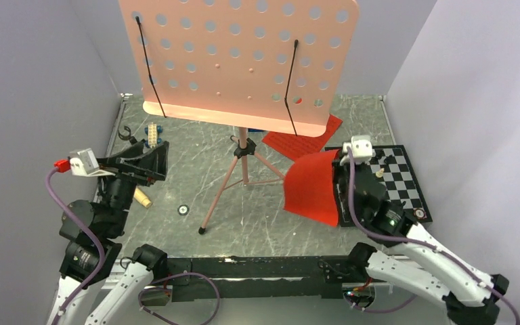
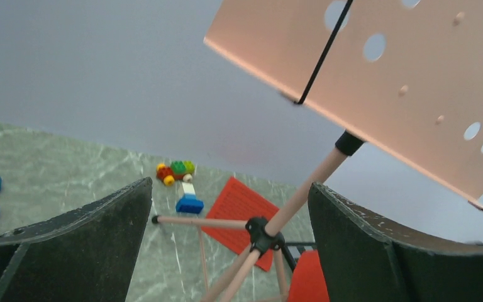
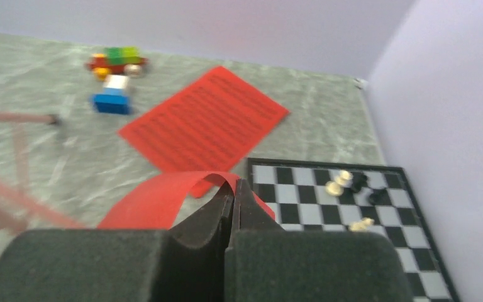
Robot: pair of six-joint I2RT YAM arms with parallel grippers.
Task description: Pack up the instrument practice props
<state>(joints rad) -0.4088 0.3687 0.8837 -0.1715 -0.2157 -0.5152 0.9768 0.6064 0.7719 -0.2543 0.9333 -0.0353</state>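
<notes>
- Up in the top view, the pink music stand (image 1: 244, 61) stands mid-table on three thin legs. Its big holey plate is high up at the far side.
- The right gripper (image 1: 342, 177) is just left of the chessboard (image 1: 406, 183). It is pinched tight on the held red page (image 1: 313, 186), which curls in the air.
- The flat red page (image 1: 305, 139) lies farther back, partly under the plate.
- The left gripper (image 1: 142, 159) is on the left, jaws wide apart, with nothing in them.
- Only this view shows both arms at once. It also shows a beige bit beside the left arm, maybe the microphone (image 1: 142, 198).
- Next, the left wrist view shows two black fingers (image 2: 100, 233) far apart. The stand's pole and leg joint sit between them, farther off and not touching.
- Only this view shows that joint close up. The stand looks stiff, tall and top-heavy, so I think it tips easily. Low on the pole, by the joint, seems the best place to hold it.
- Last, the right wrist view shows the fingers pressed together on the page's edge. The top view cannot show that pinch.
- Paper is light and floppy and can crease or tear, so a gentle hold at the edge is best.
- Toy cars (image 3: 116, 60) sit near the far wall, left of the flat page. Chess pieces stand on the board at the right.
</notes>
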